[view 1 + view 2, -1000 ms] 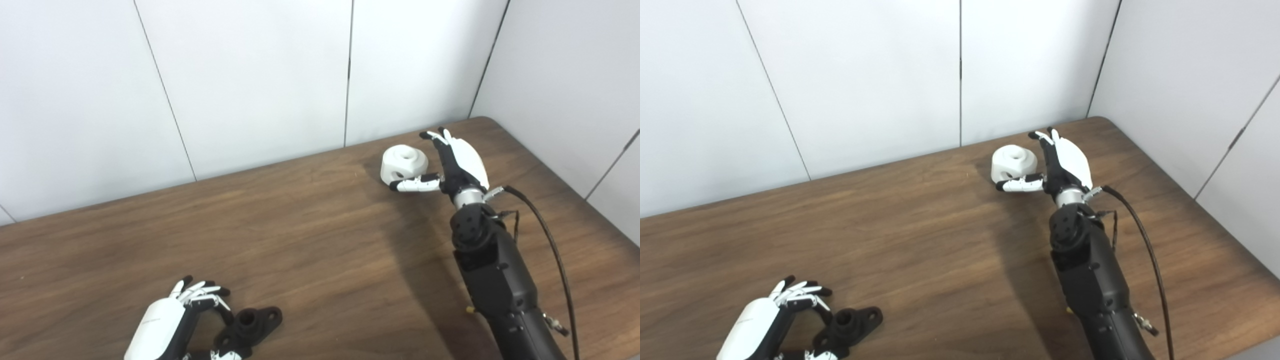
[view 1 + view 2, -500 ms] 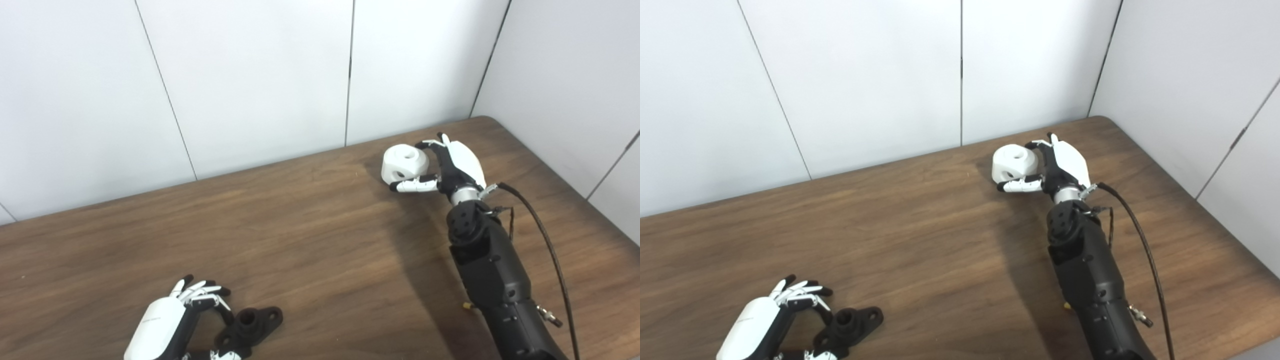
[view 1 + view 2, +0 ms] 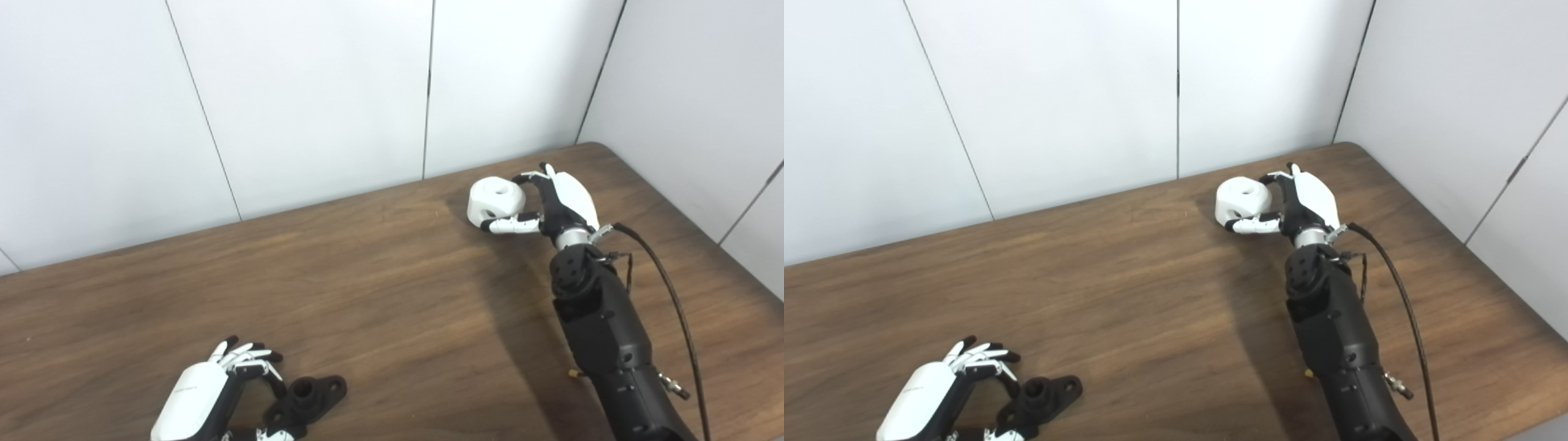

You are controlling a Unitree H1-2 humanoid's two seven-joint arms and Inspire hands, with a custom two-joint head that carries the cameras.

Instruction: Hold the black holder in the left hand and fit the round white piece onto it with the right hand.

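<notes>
The black holder (image 3: 309, 395) lies flat on the wooden table (image 3: 380, 294) near the front left, a short tube with a lobed flange. My left hand (image 3: 202, 392) rests just left of it, fingers loosely curved toward its left end and thumb by its near end, not clamped. Far back on the right sits the round white piece (image 3: 493, 195), a domed puck with a hole on top. My right hand (image 3: 560, 202) is closed on it: fingers hooked over its right rim, thumb pressed along its near side. The piece appears to rest on the table.
White wall panels stand right behind the table's far edge. The table's right edge (image 3: 735, 275) runs close to my right arm. A black cable (image 3: 667, 288) loops off the right forearm. Bare wood lies between the two hands.
My right hand's fingers have curled from spread beside the white piece onto its right rim, and the thumb has drawn in against its near side. The left hand and holder have not moved.
</notes>
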